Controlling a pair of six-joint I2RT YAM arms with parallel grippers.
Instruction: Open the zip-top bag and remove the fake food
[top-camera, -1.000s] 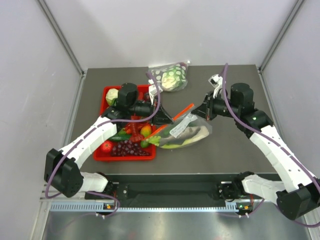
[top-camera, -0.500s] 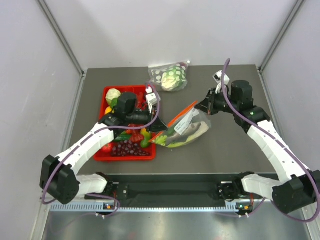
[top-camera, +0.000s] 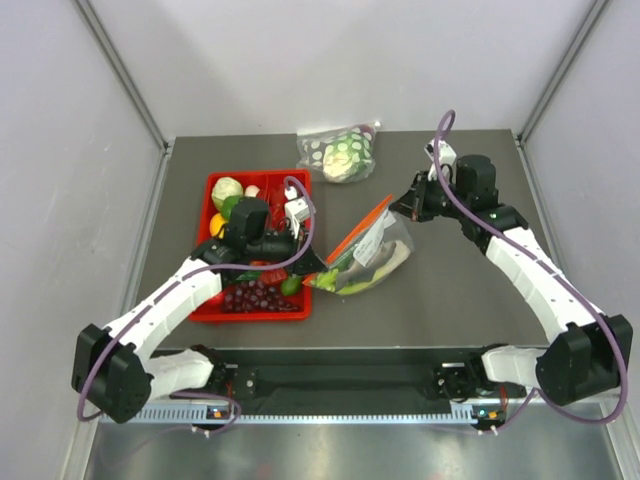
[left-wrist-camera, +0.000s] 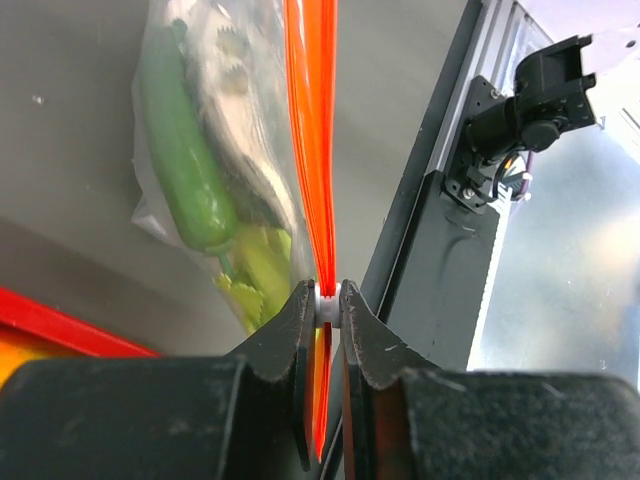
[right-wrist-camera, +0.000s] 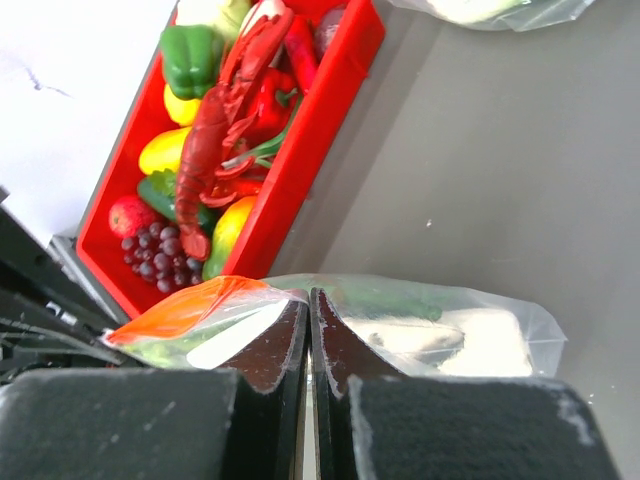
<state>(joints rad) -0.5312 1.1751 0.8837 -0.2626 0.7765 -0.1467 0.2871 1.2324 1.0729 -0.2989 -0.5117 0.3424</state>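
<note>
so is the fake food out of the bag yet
No, the green vegetable piece lies inside the zip-top bag.

zip-top bag (top-camera: 372, 250) right of tray (top-camera: 250, 316), fake food (top-camera: 362, 274) in it, second bag (top-camera: 340, 152) behind

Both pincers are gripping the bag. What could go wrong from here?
The left pincer pinches the orange zip strip; it could slip off. The right pincer holds thin plastic of the zip-top bag; that edge might pull free, or the whole bag could drag instead of opening.
</note>
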